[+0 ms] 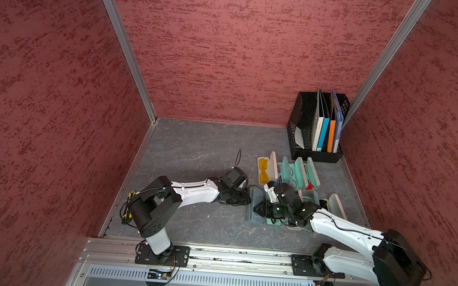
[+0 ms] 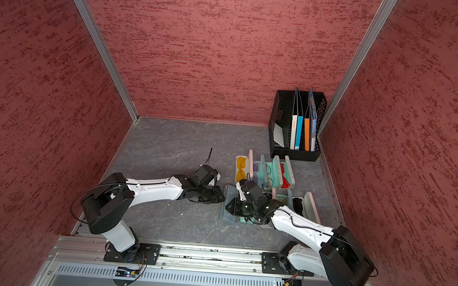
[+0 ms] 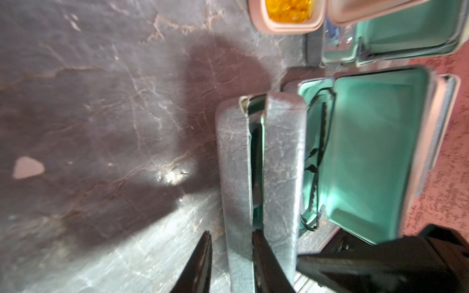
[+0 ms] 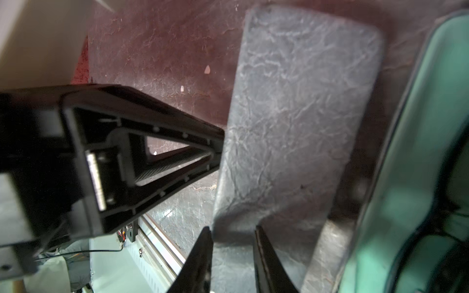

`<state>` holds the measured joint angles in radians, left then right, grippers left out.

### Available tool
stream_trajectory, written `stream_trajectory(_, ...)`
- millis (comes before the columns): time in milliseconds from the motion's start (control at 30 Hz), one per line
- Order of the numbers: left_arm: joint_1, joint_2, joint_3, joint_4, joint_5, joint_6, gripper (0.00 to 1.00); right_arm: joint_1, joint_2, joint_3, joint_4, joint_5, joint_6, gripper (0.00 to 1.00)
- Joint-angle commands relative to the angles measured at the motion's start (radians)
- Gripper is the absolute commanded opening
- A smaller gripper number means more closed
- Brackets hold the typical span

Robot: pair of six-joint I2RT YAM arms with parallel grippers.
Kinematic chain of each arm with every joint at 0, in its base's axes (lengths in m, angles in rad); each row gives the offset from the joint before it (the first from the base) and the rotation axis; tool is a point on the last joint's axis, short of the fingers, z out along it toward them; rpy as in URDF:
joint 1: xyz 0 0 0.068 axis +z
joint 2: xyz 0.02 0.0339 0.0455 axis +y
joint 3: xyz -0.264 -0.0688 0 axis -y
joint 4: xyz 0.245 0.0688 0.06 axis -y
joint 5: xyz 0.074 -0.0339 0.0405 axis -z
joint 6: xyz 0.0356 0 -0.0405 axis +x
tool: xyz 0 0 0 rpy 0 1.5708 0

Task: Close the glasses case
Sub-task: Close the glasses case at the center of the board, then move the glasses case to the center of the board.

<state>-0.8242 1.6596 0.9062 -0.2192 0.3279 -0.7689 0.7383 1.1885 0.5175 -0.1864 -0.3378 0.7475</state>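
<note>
The grey glasses case [image 1: 253,206] [image 2: 228,201] lies between my two grippers, at the near left of the group of cases. In the left wrist view its two grey halves [image 3: 281,152] stand almost together, with a narrow slit of teal lining between them. My left gripper [image 3: 232,233] [image 1: 247,200] is open. One finger sits at the slit and the other stands off the outer side of one half. My right gripper [image 4: 232,228] [image 1: 255,209] is open over the case's grey outer face [image 4: 297,114], opposite the left gripper [image 4: 218,152].
Right beside the grey case lies an open teal-lined case [image 3: 368,152] holding black glasses. Behind it stand more open cases, one with yellow glasses [image 1: 263,169] and one with red glasses [image 1: 310,185]. A black file basket [image 1: 304,121] with books fills the back right corner.
</note>
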Motion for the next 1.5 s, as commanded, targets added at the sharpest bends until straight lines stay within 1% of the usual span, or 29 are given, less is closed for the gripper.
stream_trajectory(0, 0.010, -0.054, -0.022, 0.018, 0.012, 0.019, 0.30, 0.006, -0.004, 0.034, -0.057, 0.039, -0.024, 0.33)
stream_trajectory(100, 0.023, -0.077, -0.031, 0.008, 0.010, 0.029, 0.34, 0.005, -0.009, 0.042, -0.058, 0.037, -0.028, 0.36)
stream_trajectory(233, 0.034, -0.088, -0.042, 0.004, 0.018, 0.033, 0.38, 0.005, 0.021, 0.046, -0.042, 0.024, -0.030, 0.37)
stream_trajectory(367, 0.046, -0.122, -0.069, 0.016, 0.018, 0.026, 0.46, 0.006, 0.040, 0.047, -0.024, 0.013, -0.025, 0.38)
stream_trajectory(400, 0.045, -0.132, -0.074, 0.022, 0.020, 0.027, 0.53, 0.006, 0.036, 0.048, -0.024, 0.012, -0.024, 0.38)
stream_trajectory(467, 0.036, -0.141, -0.070, 0.019, 0.028, 0.032, 0.63, 0.006, 0.014, 0.055, -0.035, 0.015, -0.025, 0.41)
stream_trajectory(500, 0.025, -0.139, -0.059, 0.002, 0.026, 0.040, 0.68, 0.006, -0.003, 0.062, -0.050, 0.022, -0.027, 0.44)
stream_trajectory(567, 0.006, -0.131, -0.032, -0.038, 0.010, 0.056, 0.72, 0.006, -0.044, 0.079, -0.091, 0.037, -0.038, 0.50)
stream_trajectory(600, 0.001, -0.127, -0.022, -0.054, 0.005, 0.061, 0.74, 0.005, -0.070, 0.088, -0.115, 0.048, -0.044, 0.54)
stream_trajectory(633, -0.002, -0.123, -0.014, -0.065, 0.002, 0.063, 0.80, 0.004, -0.101, 0.097, -0.143, 0.061, -0.049, 0.59)
stream_trajectory(700, -0.005, -0.112, 0.001, -0.099, -0.003, 0.072, 0.81, 0.004, -0.172, 0.115, -0.203, 0.085, -0.058, 0.69)
stream_trajectory(767, -0.011, -0.101, 0.019, -0.135, -0.023, 0.083, 0.83, 0.004, -0.261, 0.136, -0.293, 0.133, -0.068, 0.79)
stream_trajectory(800, -0.015, -0.097, 0.026, -0.153, -0.032, 0.089, 0.91, 0.003, -0.312, 0.147, -0.348, 0.167, -0.076, 0.85)
stream_trajectory(900, -0.028, -0.083, 0.056, -0.191, -0.043, 0.102, 0.96, -0.002, -0.461, 0.186, -0.500, 0.264, -0.091, 0.98)
stream_trajectory(967, -0.050, -0.060, 0.095, -0.233, -0.065, 0.115, 1.00, -0.008, -0.541, 0.210, -0.580, 0.311, -0.097, 0.98)
stream_trajectory(1100, -0.103, 0.021, 0.203, -0.349, -0.136, 0.146, 1.00, -0.013, -0.632, 0.244, -0.688, 0.373, -0.099, 0.98)
stream_trajectory(1233, -0.149, 0.111, 0.308, -0.462, -0.219, 0.162, 1.00, -0.014, -0.670, 0.258, -0.731, 0.389, -0.092, 0.99)
stream_trajectory(1467, -0.203, 0.234, 0.423, -0.580, -0.322, 0.170, 1.00, -0.014, -0.694, 0.262, -0.748, 0.378, -0.097, 0.99)
